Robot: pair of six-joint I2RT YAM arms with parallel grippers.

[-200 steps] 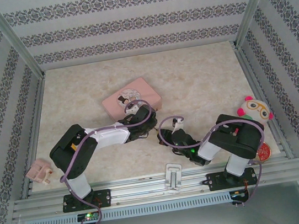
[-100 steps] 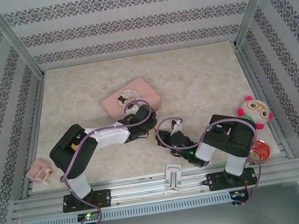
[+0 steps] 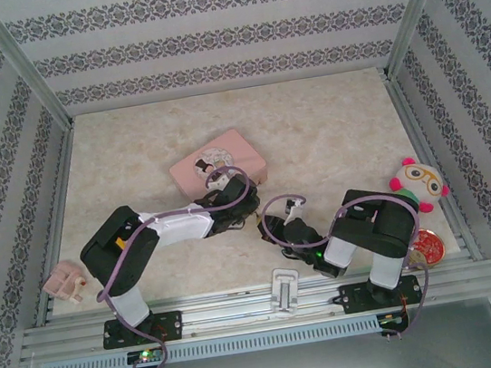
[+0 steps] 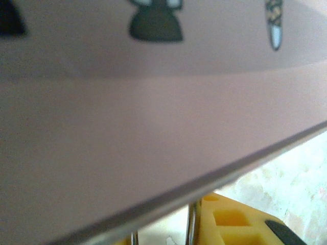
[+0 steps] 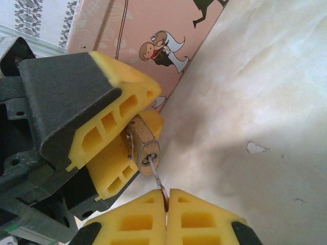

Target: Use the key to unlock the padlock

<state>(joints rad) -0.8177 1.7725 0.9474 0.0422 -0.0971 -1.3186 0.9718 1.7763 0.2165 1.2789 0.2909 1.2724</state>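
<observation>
Left fingers [image 5: 117,115], held slightly apart, clamp the padlock [image 5: 144,145] close beside the tin [image 5: 153,25]. Right fingers [image 5: 204,201], pressed together, pinch the key [image 5: 157,178], whose tip meets the padlock's end over the counter [image 5: 255,102].

Brass padlock [image 5: 143,146], pink cartoon-printed tin [image 3: 217,162], beige marbled table [image 3: 329,126].

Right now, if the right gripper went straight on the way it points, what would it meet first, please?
Most likely the padlock, held by the left gripper: the right gripper is shut on the key, whose tip seems to touch the padlock's end. The pink tin lies beyond.
</observation>
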